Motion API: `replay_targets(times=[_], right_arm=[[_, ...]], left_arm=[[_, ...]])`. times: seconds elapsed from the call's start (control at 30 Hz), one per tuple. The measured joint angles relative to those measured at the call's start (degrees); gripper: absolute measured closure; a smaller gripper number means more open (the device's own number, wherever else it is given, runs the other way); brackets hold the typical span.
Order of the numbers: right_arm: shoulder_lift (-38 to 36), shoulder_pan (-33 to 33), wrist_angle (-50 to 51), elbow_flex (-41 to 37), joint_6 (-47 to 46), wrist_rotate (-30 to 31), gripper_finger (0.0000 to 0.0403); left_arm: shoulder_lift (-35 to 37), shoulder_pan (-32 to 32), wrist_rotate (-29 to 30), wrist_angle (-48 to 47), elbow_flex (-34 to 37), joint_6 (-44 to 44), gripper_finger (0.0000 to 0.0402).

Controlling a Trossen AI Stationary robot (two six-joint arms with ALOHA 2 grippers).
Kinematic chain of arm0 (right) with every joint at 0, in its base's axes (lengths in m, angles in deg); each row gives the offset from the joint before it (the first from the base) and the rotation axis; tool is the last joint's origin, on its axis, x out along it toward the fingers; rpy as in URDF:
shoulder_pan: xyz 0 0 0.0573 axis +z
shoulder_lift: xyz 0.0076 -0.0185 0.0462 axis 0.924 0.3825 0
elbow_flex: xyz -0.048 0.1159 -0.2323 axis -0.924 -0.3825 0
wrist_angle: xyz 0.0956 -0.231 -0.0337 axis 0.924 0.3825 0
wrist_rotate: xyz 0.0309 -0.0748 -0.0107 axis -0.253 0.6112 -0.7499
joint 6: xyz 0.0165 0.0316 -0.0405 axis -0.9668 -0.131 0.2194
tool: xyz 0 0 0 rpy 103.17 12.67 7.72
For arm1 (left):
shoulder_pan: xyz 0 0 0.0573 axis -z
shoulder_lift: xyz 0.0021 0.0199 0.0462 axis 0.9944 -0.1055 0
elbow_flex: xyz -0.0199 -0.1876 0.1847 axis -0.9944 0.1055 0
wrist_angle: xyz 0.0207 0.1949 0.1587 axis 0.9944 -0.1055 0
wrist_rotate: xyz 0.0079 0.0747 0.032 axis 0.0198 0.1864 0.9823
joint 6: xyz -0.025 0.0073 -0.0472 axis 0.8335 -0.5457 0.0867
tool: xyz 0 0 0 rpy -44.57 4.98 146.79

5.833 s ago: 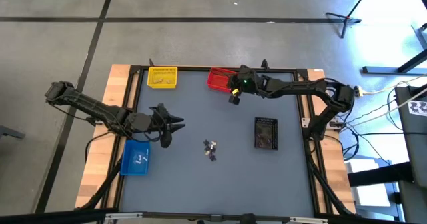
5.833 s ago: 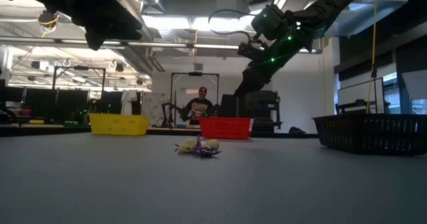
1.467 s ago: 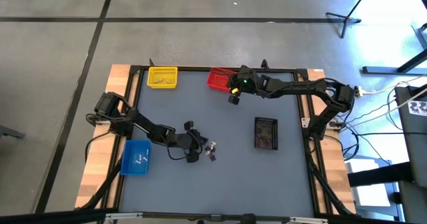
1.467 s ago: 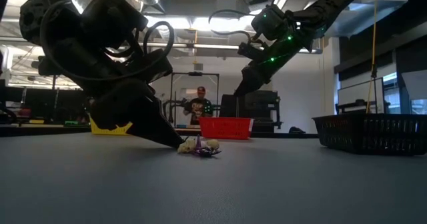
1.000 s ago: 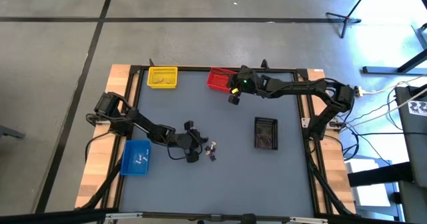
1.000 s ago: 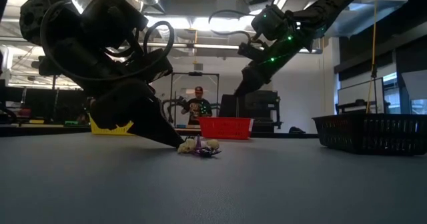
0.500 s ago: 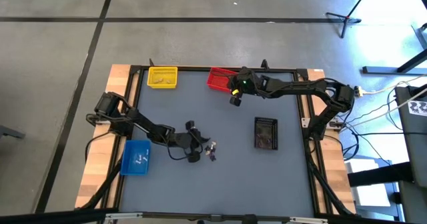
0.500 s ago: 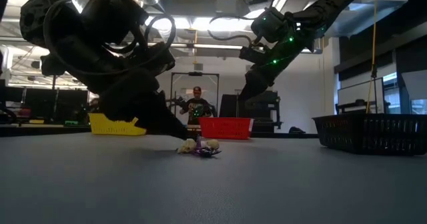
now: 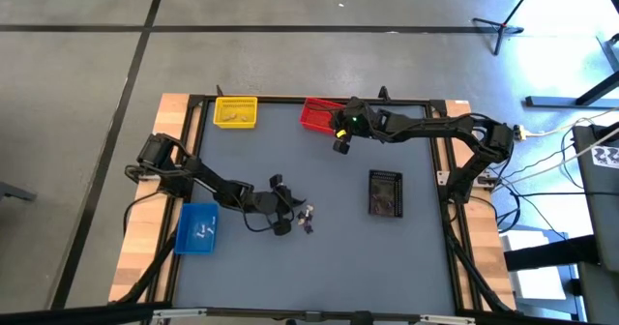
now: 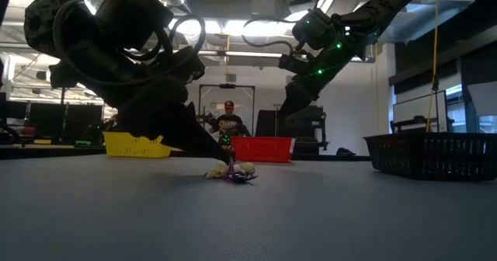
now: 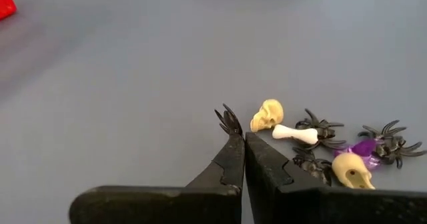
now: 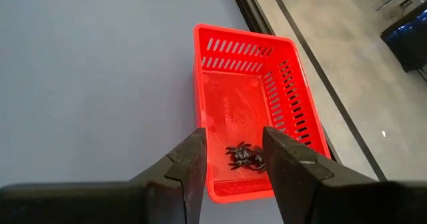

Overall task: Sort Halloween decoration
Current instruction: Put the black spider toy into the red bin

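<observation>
Grey table (image 9: 338, 257): left fingers (image 11: 239, 139) pinch black spider (image 11: 229, 120) beside trinket cluster (image 11: 333, 151); right fingers (image 12: 232, 159) spread above red bin (image 12: 293, 124).

We see grey concrete floor (image 9: 290, 15) with dark seams, ceiling strip lights (image 10: 210, 24), person (image 10: 227, 121) standing beyond table.

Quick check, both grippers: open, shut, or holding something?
Left gripper: shut on a dark spider, just off the trinket pile.
Right gripper: open, empty, above the red bin.
</observation>
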Motion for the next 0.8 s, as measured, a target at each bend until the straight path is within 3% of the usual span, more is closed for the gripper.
replay_targets(times=[0.5, 0.8], right_arm=[[-6.1, 0.1, 3.6, 0.0, 0.0, 0.0, 0.0258], [-10.0, 5.2, 7.0, 0.0, -2.9, -5.4, 0.0259]], left_arm=[[0.0, -5.0, -0.3, 4.4, 0.0, 2.8, 0.0401], [0.0, -10.7, -3.8, 9.5, 0.0, 2.4, 0.0401]])
